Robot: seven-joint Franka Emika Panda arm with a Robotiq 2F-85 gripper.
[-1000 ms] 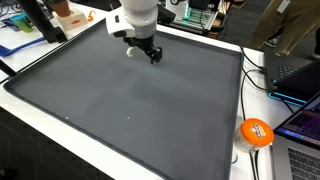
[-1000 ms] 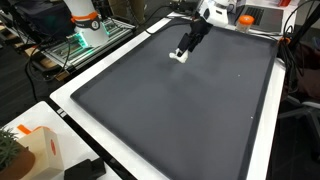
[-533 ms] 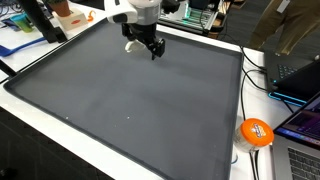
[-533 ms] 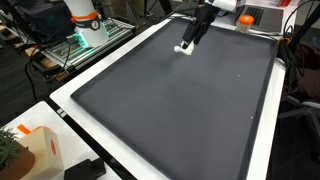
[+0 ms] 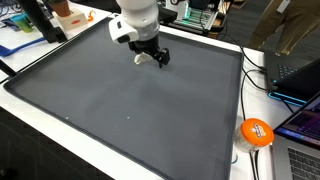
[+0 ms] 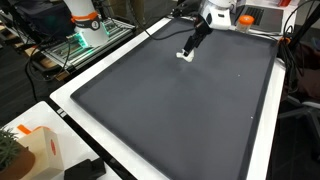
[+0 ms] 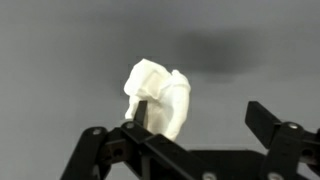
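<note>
Grey mat (image 5: 130, 110) is covering our lab table (image 6: 62, 98); our wide-open gripper (image 5: 158, 60) is hovering with the white wad (image 7: 158, 97) clinging to one finger.

Gripper and white lump shifted across the mat within 1 second.

In an exterior view the gripper (image 5: 152, 56) first drew back toward the far rim of the grey mat (image 5: 120, 115), then came forward again. It now stands nearer the camera and further right than at either of the 2 earlier moments. The crumpled white lump (image 5: 143, 58) travelled with it, staying beside the same finger throughout, and has ended lower and to the right of its starting spot. Seen from the opposite side, the gripper (image 6: 191, 46) and lump (image 6: 185, 55) went up the mat, then back down, finishing slightly right of where they began.
</note>
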